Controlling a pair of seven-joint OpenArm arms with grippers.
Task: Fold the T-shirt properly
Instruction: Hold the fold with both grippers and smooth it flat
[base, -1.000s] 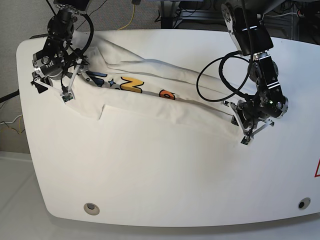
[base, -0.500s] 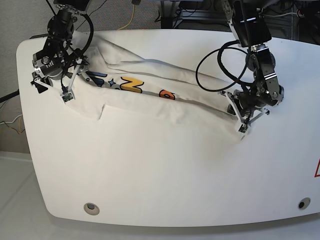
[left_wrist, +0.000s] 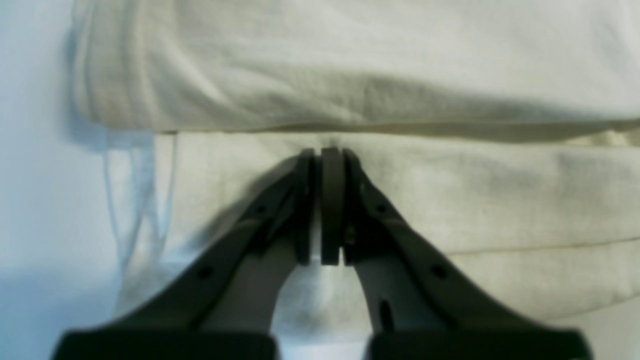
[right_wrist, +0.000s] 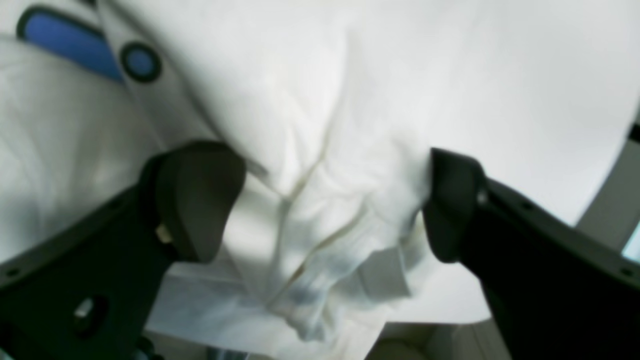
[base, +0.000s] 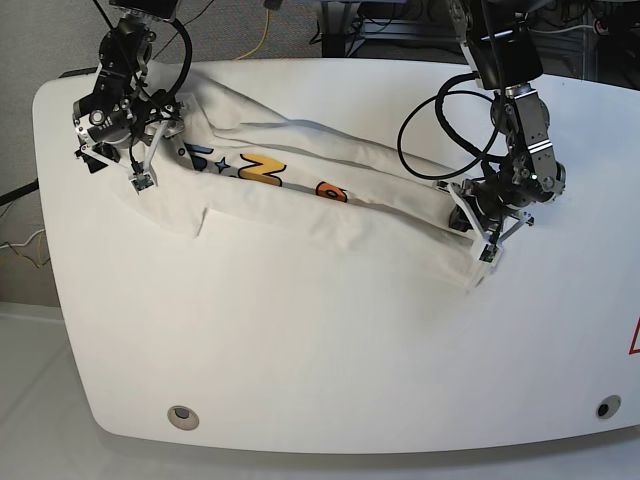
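Handling a limp shirt by its ends

Lying in a long band across the white bench (base: 300, 350), the T-shirt (base: 330, 205) is partly folded lengthwise, with a strip of coloured print showing between its flaps. It looks light, soft and floppy: it will likely sag and crease wherever it is unsupported, and thin layers may slip apart. The left gripper (base: 487, 250) sits at one end of the band; its jaws are pressed together over the cloth, though whether fabric is caught between them I cannot tell. The right gripper (base: 140, 170) stands at the other end, jaws spread wide astride a bunched ridge. Hems and doubled edges at the two ends seem the surest holds.
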